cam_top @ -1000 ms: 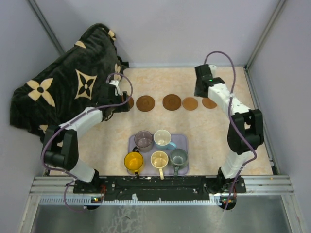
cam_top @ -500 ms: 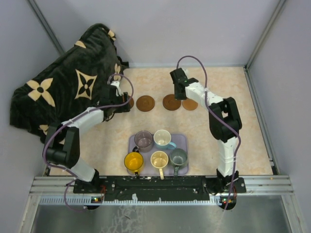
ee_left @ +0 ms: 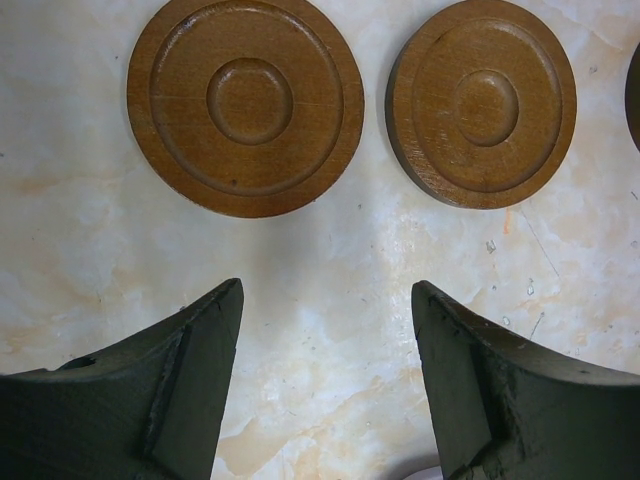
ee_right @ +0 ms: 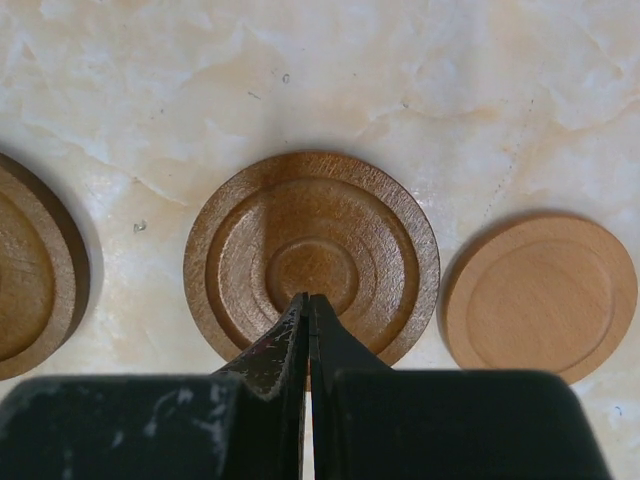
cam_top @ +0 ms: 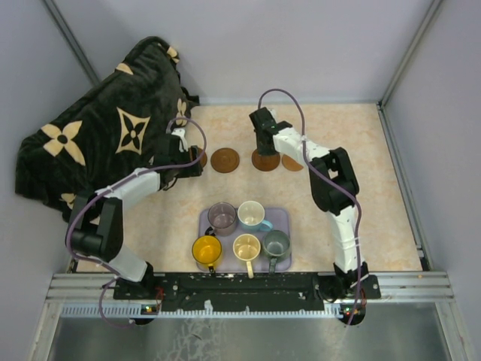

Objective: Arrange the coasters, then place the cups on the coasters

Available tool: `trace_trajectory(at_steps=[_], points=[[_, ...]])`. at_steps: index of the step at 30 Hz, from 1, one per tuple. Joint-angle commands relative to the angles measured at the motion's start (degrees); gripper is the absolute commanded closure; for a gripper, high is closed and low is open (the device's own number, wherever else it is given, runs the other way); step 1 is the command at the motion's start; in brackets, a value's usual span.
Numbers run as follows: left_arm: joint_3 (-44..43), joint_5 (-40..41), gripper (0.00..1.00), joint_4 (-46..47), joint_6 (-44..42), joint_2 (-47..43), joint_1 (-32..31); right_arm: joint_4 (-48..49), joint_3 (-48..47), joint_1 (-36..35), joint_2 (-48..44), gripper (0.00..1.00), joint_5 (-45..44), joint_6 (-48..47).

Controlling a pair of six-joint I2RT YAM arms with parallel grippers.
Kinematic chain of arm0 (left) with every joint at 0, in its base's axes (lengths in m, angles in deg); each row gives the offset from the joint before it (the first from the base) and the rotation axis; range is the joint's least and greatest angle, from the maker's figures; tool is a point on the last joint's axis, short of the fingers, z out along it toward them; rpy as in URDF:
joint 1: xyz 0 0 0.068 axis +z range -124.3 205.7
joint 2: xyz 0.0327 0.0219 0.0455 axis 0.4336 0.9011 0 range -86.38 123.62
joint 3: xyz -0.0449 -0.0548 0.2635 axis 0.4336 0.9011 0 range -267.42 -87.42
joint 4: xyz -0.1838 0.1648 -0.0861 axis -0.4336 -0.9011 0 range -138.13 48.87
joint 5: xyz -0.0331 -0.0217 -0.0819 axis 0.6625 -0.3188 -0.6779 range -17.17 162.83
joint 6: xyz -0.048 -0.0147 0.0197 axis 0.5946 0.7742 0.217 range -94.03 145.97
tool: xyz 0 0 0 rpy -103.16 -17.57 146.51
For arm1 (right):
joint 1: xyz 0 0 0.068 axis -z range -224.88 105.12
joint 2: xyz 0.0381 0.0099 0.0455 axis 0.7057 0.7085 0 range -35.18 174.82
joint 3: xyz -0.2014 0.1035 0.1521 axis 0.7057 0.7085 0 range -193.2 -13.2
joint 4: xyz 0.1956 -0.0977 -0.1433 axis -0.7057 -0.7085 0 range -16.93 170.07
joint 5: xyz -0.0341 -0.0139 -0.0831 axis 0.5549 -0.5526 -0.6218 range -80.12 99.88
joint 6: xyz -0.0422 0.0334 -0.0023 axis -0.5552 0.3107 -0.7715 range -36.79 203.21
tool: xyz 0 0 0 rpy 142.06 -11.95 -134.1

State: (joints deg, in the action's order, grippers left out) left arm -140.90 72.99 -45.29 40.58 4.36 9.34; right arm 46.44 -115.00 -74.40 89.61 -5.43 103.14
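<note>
Right claw (ee_right: 308,305) is clenched empty, tips set on the middle coaster (ee_right: 300,225), seemingly so it is slid into line. Left claw (ee_left: 325,295) is held released near two coasters (ee_left: 245,100); cups (cam_top: 244,229) are parked on the tray (cam_top: 283,217).

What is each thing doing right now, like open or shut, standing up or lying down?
Left gripper: open, holding nothing.
Right gripper: shut, tips over a dark coaster.
Coasters: lying flat in a row, no cups on them.
Cups: upright, all five on the tray.
Tray: flat, carrying the cups.
Blanket: crumpled.
</note>
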Motion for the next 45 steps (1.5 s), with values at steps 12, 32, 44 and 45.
trace_trajectory(at_steps=[12,32,44,45], points=[[1.8,0.1,0.25,0.7,0.4,-3.5,0.2,0.7,-1.6,-0.2,3.1,1.0,0.4,-0.5],[2.3,0.5,0.25,0.7,1.0,-2.9,0.2,0.6,-2.0,-2.2,5.5,1.0,2.3,-0.7],[2.5,0.7,0.25,0.6,1.3,-3.1,0.2,0.7,-0.1,-3.9,4.5,1.0,2.6,-0.1],[2.5,0.7,0.25,0.7,1.3,-3.1,0.2,0.7,0.1,-4.0,4.5,1.0,2.5,-0.1]])
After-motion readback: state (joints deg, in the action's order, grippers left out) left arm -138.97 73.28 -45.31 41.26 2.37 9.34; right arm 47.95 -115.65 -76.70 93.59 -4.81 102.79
